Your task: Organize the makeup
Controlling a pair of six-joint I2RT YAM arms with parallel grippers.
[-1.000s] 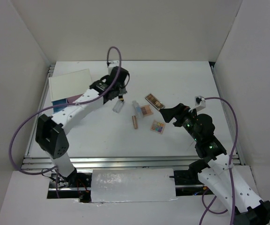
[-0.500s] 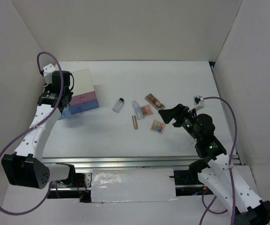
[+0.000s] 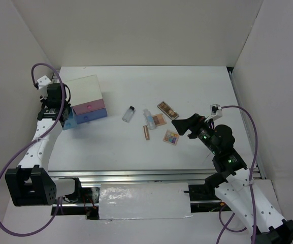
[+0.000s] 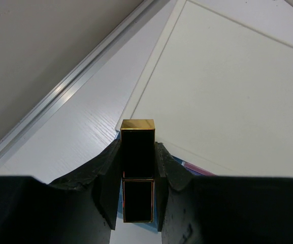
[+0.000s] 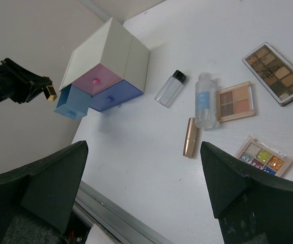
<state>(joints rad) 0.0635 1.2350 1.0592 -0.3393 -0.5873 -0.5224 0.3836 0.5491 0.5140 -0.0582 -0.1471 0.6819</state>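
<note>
The white table (image 3: 197, 86) carries a white drawer box (image 3: 85, 96) at its left. Near the middle lie a small clear bottle (image 3: 129, 114), a clear tube (image 3: 149, 119) against a pinkish-tan palette (image 3: 159, 120), a brown-gold stick (image 3: 146, 133), a brown palette (image 3: 167, 110) and a multicoloured palette (image 3: 171, 137).

No legible text, brand, number or sign in any view: the pale blue label patch on the clear tube (image 5: 205, 99), ahead of the right gripper (image 5: 142, 146), is too small to read, and the black-and-gold case (image 4: 137, 134) clamped in the left gripper (image 4: 137, 157) shows no marking.
</note>
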